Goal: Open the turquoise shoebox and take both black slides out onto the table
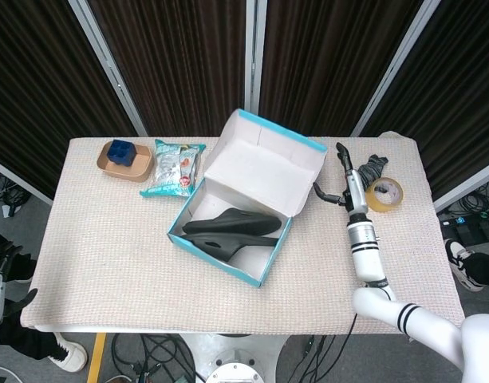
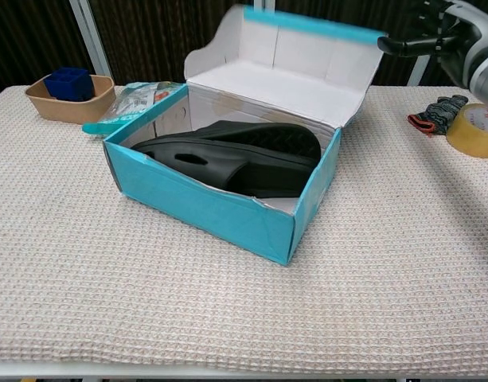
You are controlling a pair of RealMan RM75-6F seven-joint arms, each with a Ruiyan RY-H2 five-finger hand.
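Where the head view looks down, the shoebox [image 1: 228,239] sits mid-table [image 1: 108,239], lid [image 1: 264,171] thrown back and leaning away from the box, white inside showing. Black slides [image 1: 232,227] lie inside the box, one on the other; cannot separate the two clearly. Right hand [image 1: 346,177] just right of the lid's far corner, fingers stretched upward, thumb out toward the lid, holding nothing; whether it touches the lid, cannot tell. Tape roll [image 1: 384,195] right of the hand, with a dark cloth bundle [image 1: 368,169] just behind the roll. Left of the box: snack bag [image 1: 174,166] just beside the lid, then a tan tray [image 1: 124,163] holding a blue cube [image 1: 121,151]. Left hand partly seen at the far left edge.

Chest view: box [image 2: 204,203] nearest, turquoise front wall toward me, slides [image 2: 236,155] resting inside, not yet on the table. Lid [image 2: 287,68] stands tilted back. Right hand [image 2: 443,36] at the upper right edge, partly cut off, a finger reaching toward the lid's top corner; grasp empty. Tape [image 2: 473,130] and cloth [image 2: 436,111] right of the box, bag [image 2: 132,103] and tray [image 2: 68,99] left of it.
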